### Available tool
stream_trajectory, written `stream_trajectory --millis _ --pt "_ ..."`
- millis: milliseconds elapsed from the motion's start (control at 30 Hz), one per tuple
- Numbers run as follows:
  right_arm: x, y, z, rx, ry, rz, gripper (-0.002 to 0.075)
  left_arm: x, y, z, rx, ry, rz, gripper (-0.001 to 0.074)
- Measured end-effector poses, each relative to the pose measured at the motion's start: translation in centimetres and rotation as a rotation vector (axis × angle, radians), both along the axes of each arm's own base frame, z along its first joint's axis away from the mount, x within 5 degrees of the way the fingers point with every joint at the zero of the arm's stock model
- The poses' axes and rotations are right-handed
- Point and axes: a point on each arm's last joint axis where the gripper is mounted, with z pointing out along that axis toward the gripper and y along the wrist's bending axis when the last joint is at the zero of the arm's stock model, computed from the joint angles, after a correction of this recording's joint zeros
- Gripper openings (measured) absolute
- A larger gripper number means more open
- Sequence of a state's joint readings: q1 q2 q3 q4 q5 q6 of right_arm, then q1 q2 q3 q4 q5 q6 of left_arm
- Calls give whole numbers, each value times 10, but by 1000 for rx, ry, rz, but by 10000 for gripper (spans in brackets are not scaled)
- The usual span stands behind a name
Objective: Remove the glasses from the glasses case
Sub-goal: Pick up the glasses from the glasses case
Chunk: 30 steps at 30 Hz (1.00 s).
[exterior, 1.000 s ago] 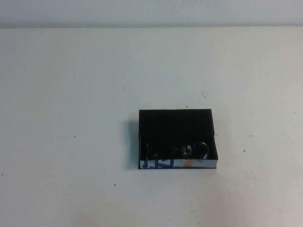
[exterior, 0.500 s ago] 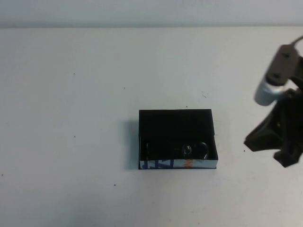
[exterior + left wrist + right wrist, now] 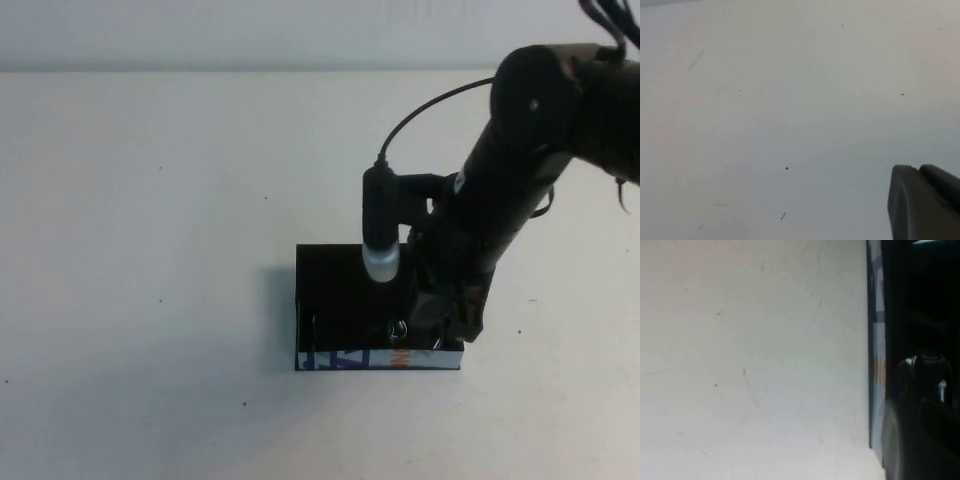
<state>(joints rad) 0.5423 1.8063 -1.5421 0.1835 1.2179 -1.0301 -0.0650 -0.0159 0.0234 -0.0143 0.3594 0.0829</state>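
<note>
The glasses case point(image 3: 335, 275) is a shallow black box at the table's middle, its white printed wall point(image 3: 345, 358) facing me. The dark glasses point(image 3: 394, 327) lie inside along that wall, only partly showing. My right gripper point(image 3: 447, 325) is nearly closed and hangs over the case's right near corner, just above the glasses' right end. In the right wrist view the case wall point(image 3: 877, 340) runs beside a glinting part of the glasses point(image 3: 924, 369), with a blurred dark finger point(image 3: 910, 440) in front. My left gripper point(image 3: 922, 200) shows only in its wrist view, over bare table.
The table point(image 3: 150, 250) is plain white with small dark specks. The right arm and its cable point(image 3: 520, 150) reach in from the far right and hide the case's right side. The wrist camera housing point(image 3: 380, 235) hangs over the case's middle.
The right arm has swept in from the right edge to over the case and dropped toward the glasses. The case and glasses have not moved.
</note>
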Motion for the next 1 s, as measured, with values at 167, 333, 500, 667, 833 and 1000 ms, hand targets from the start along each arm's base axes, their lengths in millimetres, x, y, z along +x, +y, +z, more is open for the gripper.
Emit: stream_trajectory --millis 167,333,500,667,833,1000 --pt "7 19 -19 -42 -25 100 186 0 0 0 0 0 0 -5" --pt "17 31 -37 -55 -97 118 307 0 0 0 0 0 0 -4" --pt "27 35 -53 -60 -138 111 318 0 0 0 0 0 0 -4" --pt "33 38 -64 -62 -150 98 321 0 0 0 0 0 0 -4" --pt "36 40 -74 -69 -140 96 320 0 0 0 0 0 0 -4" --pt "38 42 -81 -66 -140 89 320 0 0 0 0 0 0 -4"
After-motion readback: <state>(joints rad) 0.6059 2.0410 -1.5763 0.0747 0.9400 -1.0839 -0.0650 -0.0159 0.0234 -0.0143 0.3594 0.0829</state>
